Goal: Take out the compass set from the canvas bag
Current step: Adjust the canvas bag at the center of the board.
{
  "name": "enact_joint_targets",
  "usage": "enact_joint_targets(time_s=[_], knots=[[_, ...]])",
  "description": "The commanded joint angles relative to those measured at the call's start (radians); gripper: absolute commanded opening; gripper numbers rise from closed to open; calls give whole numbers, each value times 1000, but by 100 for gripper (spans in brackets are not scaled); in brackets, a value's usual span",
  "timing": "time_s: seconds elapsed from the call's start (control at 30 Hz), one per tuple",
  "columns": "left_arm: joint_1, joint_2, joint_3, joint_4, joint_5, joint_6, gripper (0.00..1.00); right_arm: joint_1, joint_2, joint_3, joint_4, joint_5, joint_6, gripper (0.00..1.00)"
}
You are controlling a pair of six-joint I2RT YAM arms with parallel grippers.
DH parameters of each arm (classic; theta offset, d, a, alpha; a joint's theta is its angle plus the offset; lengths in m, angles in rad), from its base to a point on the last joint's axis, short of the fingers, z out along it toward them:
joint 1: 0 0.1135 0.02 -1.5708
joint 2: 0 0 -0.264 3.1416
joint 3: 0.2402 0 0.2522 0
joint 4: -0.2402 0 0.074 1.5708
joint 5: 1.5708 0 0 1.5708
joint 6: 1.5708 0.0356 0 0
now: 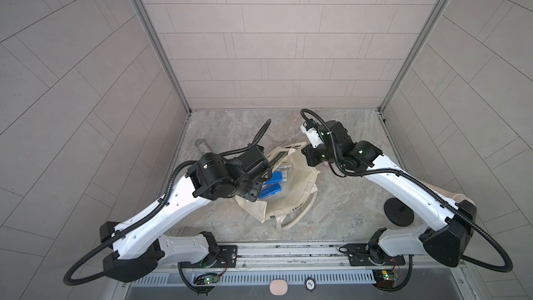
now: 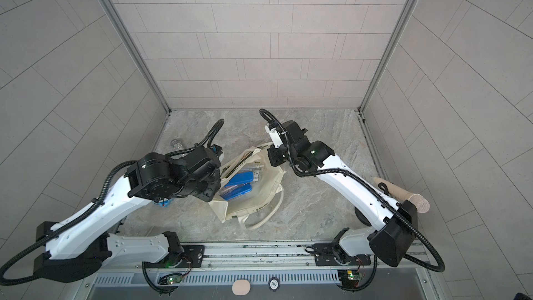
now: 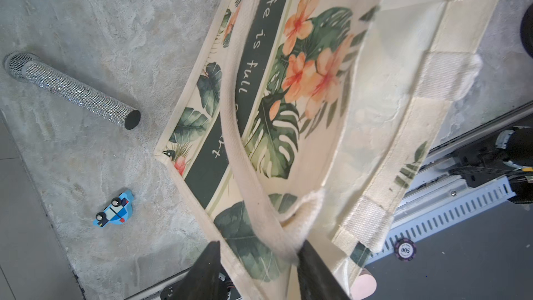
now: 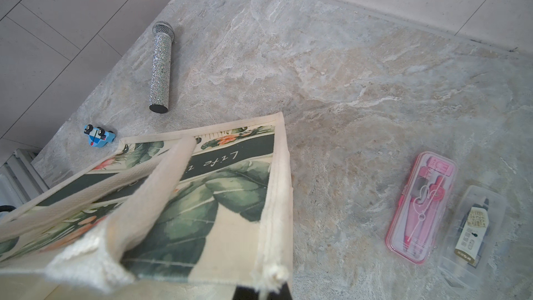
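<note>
One canvas bag [image 1: 300, 194], mouth open. Right gripper [image 4: 261, 292] pinched shut on bag rim; left gripper [image 3: 259, 243] fingers [image 3: 207, 272] spread astride bag's handle [image 3: 230, 128]. Two blue cases [image 1: 273, 180] inside bag. Pink compass set [image 4: 421, 207] lies outside, near bag.

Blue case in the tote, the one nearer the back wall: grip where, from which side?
Probably across its short width, mid-length, straight down through the canvas bag's open mouth. The blue case lies flat; bag walls and the second blue case block side approaches.
</note>
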Motion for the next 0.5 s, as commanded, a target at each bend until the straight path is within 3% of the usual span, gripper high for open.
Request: enact_joint_targets(time_s=[0.0,0.17,0.33,0.47], knots=[[-3,-18,-34,-43,-38,-40,41,1,-53,19,46,36,-6,0],[-3,7,-57,28,3,-1,27,1,-61,15,41,39,-6,0],[-2,21,-82,80,-17,17,0,1,-68,15,38,47,-11,0],[24,27,-40,75,-77,64,0,1,-65,13,75,30,-4,0]])
